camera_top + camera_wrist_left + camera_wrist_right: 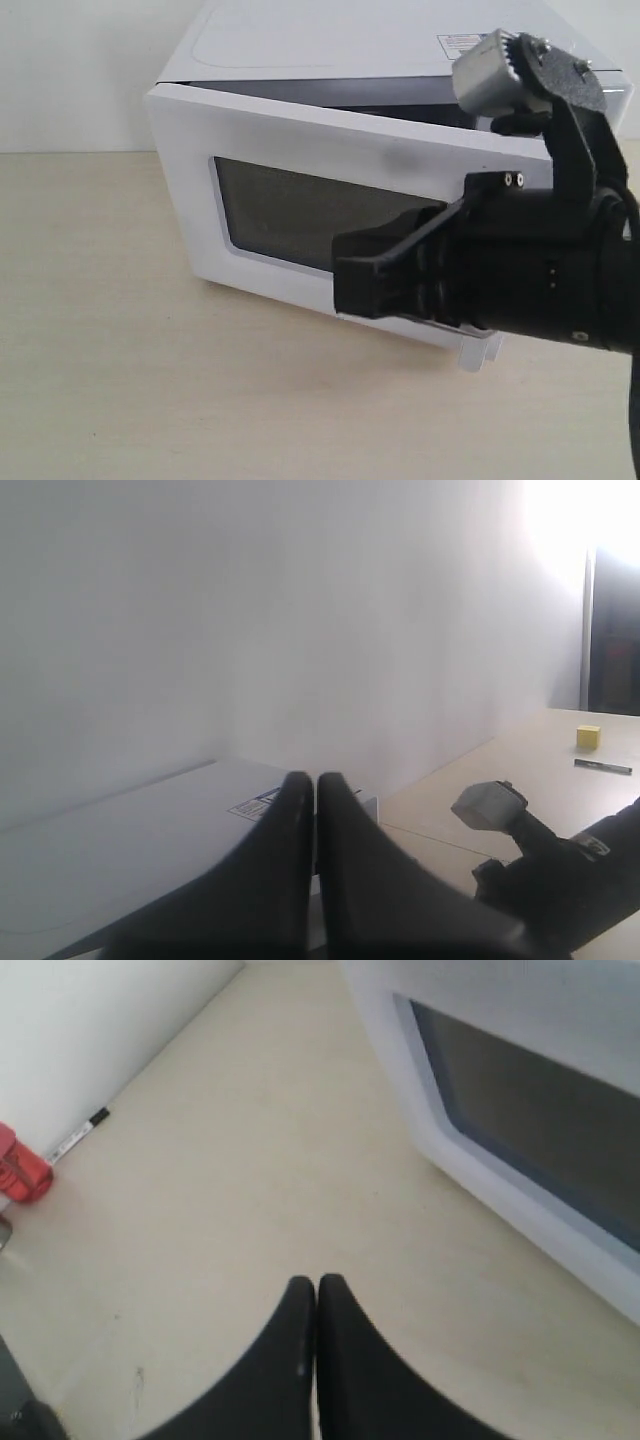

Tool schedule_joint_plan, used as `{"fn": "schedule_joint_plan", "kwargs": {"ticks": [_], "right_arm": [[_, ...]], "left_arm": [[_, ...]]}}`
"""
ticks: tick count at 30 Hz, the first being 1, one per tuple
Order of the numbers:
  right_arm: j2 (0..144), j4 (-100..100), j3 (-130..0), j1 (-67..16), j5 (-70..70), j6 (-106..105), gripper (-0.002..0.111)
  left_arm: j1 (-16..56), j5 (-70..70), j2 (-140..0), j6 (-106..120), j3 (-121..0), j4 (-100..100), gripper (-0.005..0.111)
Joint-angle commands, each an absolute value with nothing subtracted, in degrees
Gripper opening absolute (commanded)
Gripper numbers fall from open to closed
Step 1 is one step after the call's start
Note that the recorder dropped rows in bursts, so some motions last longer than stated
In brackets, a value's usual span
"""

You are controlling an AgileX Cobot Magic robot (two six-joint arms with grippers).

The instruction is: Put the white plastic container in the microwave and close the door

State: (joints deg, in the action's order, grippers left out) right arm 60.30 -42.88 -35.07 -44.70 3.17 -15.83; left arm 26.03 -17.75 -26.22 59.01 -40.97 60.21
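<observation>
The white microwave (300, 40) stands on the table with its door (300, 150) slightly ajar, a dark gap showing along the door's top edge. The white plastic container is out of view. My right gripper (342, 285) is shut and empty, lying in front of the door's dark window (280, 215) near the handle side. In the right wrist view its fingertips (316, 1280) hang over bare table beside the door (420, 1130). My left gripper (316, 778) is shut on nothing, poised above the microwave's top (140, 830).
A red object (20, 1165) and a marker pen (80, 1132) lie by the wall. A yellow block (588, 737) and a dark pen (603, 766) sit far off on the table. The right arm (570, 870) shows beside the microwave.
</observation>
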Motion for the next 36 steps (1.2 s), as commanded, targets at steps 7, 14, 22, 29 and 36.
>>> {"fn": "schedule_joint_plan", "kwargs": {"ticks": [7, 14, 22, 29, 36], "right_arm": [[68.0, -43.4, -33.81, -44.53, -14.17, -11.97, 0.0], [68.71, -44.68, -33.48, -44.53, -20.86, -12.74, 0.0], [68.71, -48.81, -25.1, -45.93, -35.77, -12.77, 0.0], [68.71, -54.75, -23.94, -53.91, -48.26, -16.21, 0.0], [69.87, -64.81, -23.33, -62.65, -60.33, -23.54, 0.0]], "left_arm": [[26.49, -17.51, -25.83, 58.64, -40.63, 60.62, 0.004], [26.49, -17.51, -25.83, 58.64, -40.63, 60.62, 0.004], [26.49, -17.51, -25.83, 58.64, -40.63, 60.62, 0.004], [26.49, -17.51, -25.83, 58.64, -40.63, 60.62, 0.004], [26.49, -17.51, -25.83, 58.64, -40.63, 60.62, 0.004]]}}
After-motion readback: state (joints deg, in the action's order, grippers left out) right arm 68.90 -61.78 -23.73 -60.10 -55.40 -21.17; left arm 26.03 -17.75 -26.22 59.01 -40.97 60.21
